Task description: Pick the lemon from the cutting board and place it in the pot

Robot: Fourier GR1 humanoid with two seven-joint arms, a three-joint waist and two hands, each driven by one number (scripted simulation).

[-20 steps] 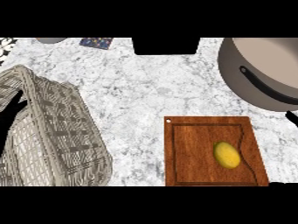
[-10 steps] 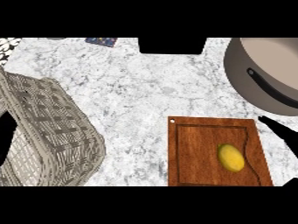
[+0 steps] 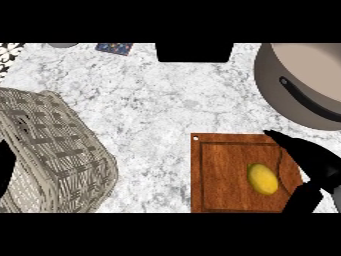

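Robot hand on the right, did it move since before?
Yes. The right robot hand has come in over the cutting board's right edge, toward the lemon.

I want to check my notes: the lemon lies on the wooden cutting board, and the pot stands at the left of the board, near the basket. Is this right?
Not quite. In the head view the lemon does lie on the cutting board, but the pot stands up and to the right of the board, not at its left. The basket is on the far left, apart from the pot.
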